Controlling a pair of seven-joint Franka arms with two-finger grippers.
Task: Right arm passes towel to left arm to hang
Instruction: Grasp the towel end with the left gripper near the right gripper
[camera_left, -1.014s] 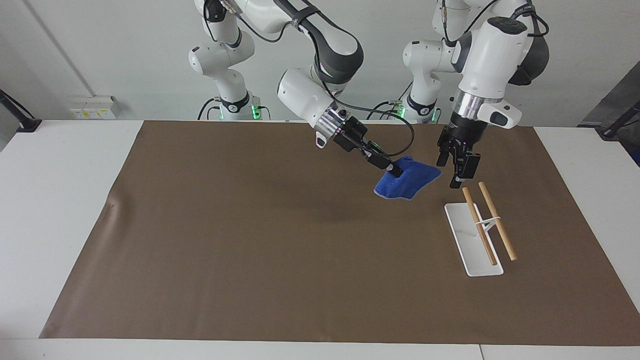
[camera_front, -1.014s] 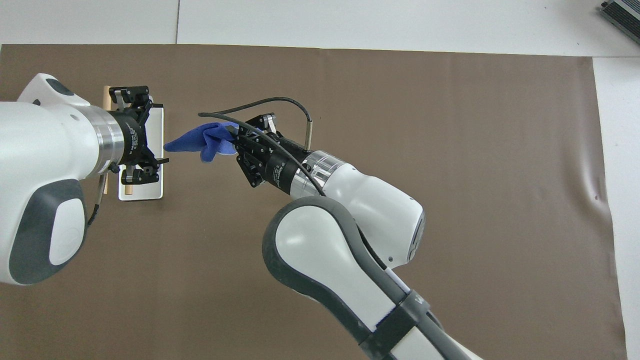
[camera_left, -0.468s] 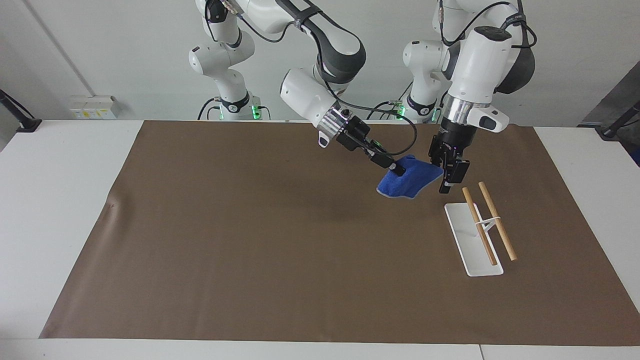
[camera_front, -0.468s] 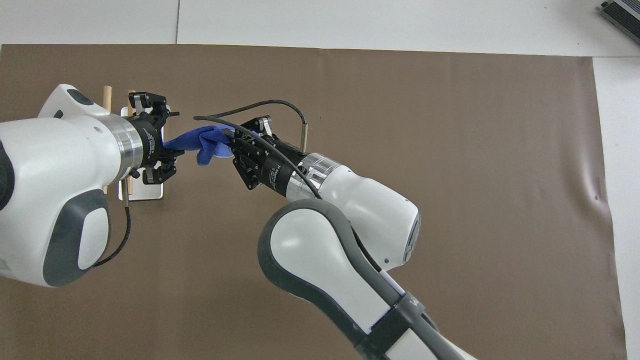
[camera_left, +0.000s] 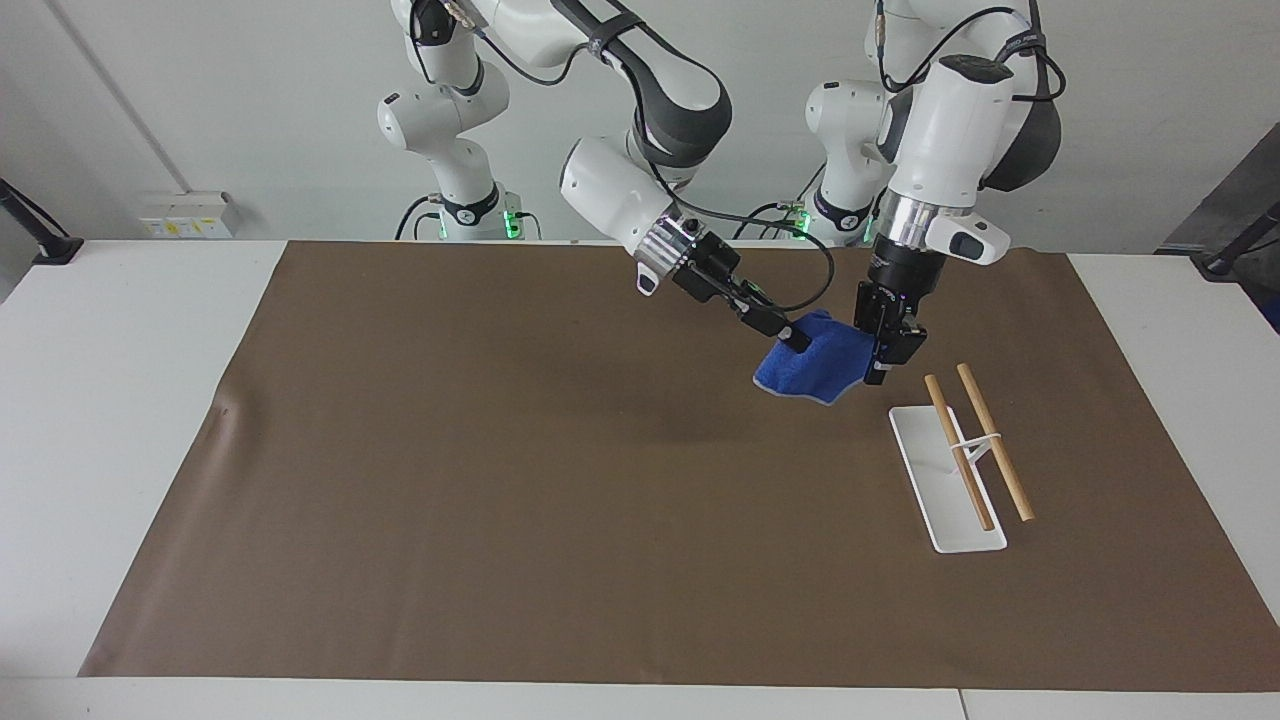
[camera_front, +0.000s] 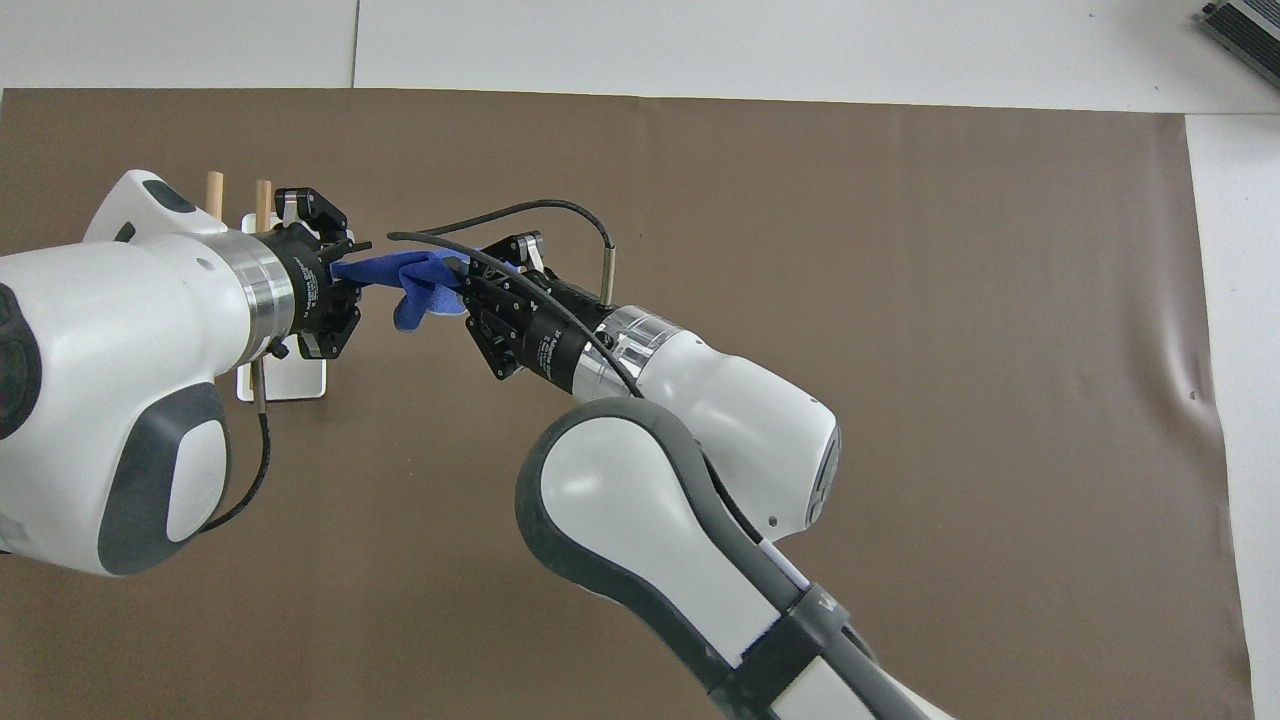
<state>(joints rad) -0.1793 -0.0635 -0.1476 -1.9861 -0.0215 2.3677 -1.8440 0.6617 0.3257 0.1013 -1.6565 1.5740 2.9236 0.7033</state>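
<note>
Hanging above the mat, the towel (camera_left: 815, 368) is gripped by the right arm's fingers while the left's close around it.

Left gripper edged towards the towel's free corner and narrowed onto it.

Over the second, the left gripper (camera_left: 880, 352) edged slightly towards the corner of the towel (camera_left: 815, 368) nearest it; its jaws, earlier wide, drew in and began to close around the cloth, though contact is hard to confirm. The right gripper (camera_left: 793, 338) held the towel still.
</note>
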